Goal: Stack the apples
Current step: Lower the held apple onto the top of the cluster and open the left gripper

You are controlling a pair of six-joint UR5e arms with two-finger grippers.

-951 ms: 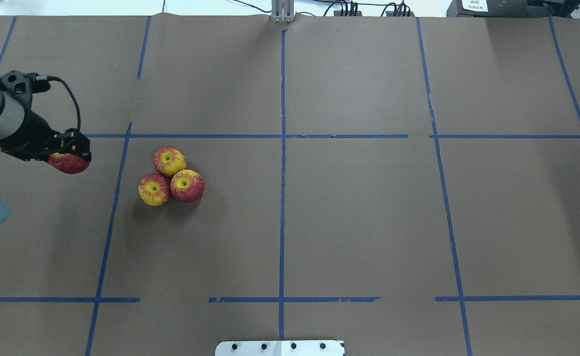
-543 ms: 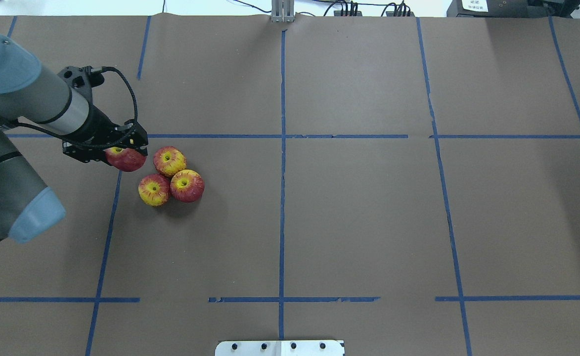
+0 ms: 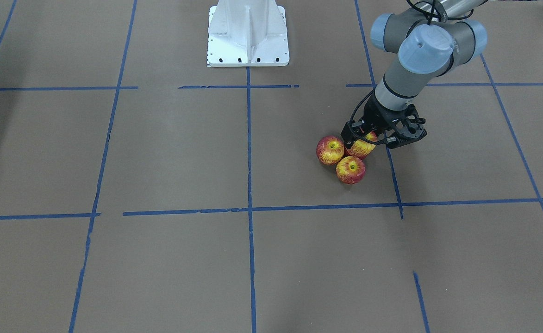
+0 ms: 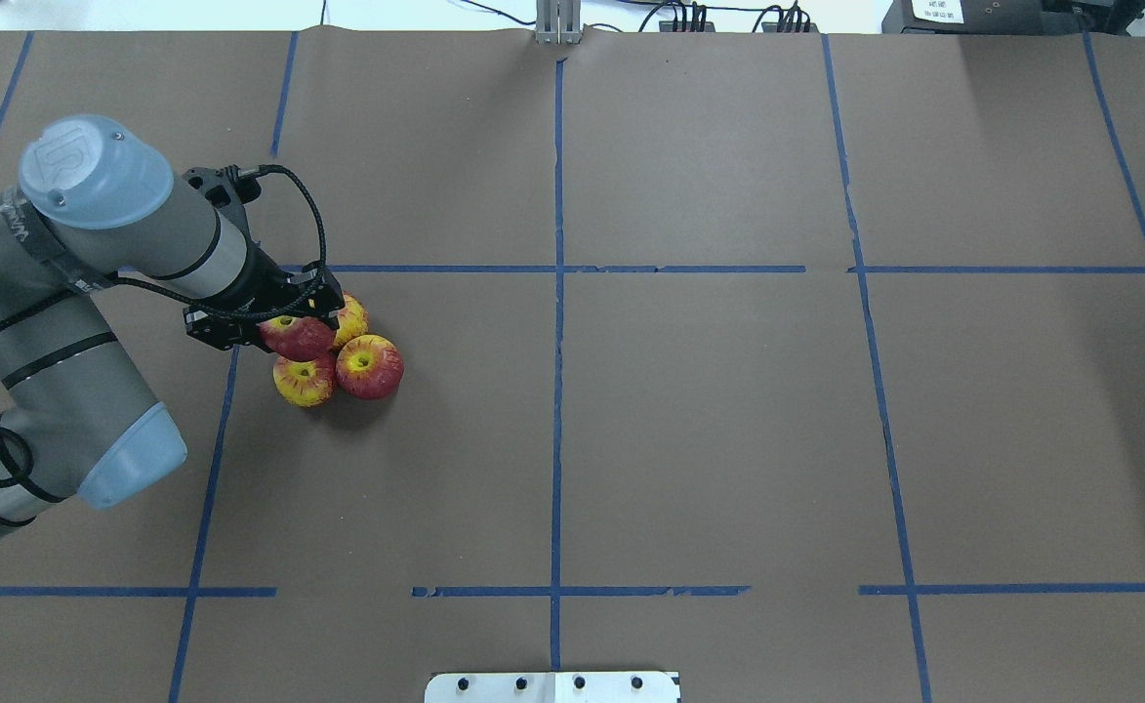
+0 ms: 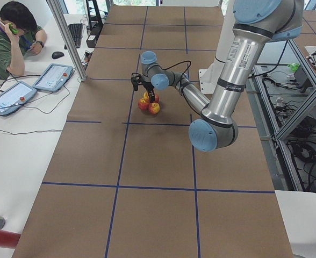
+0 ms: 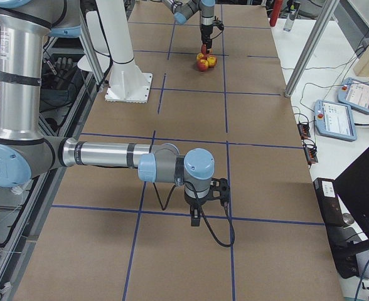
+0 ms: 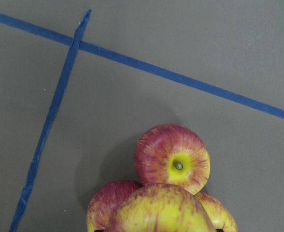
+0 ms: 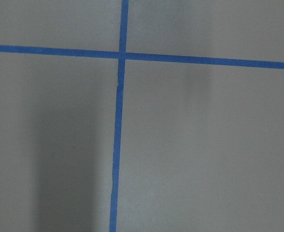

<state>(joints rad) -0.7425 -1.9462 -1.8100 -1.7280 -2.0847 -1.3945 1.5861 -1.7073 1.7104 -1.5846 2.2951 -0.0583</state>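
Observation:
Three red and yellow apples sit touching in a cluster on the brown table: one at the right [image 4: 371, 368], one at the near left [image 4: 303, 384], one at the far side [image 4: 353, 317]. My left gripper [image 4: 295, 332] is shut on a fourth apple [image 4: 297, 338] and holds it over the cluster's left part. In the left wrist view the held apple [image 7: 159, 209] fills the bottom edge, with the three others [image 7: 173, 157] around it. My right gripper [image 6: 197, 216] shows only in the exterior right view, low over bare table far from the apples. It is open.
Blue tape lines [image 4: 557, 293] divide the table into squares. The white robot base plate [image 3: 248, 32] stands at the near middle edge. An operator [image 5: 10, 37] sits at a side desk with tablets [image 5: 53, 77] beyond the table's far edge.
My left arm has swung to the right with the apple in its grip, from near the table's left edge to above the three-apple cluster. The three apples have not moved.

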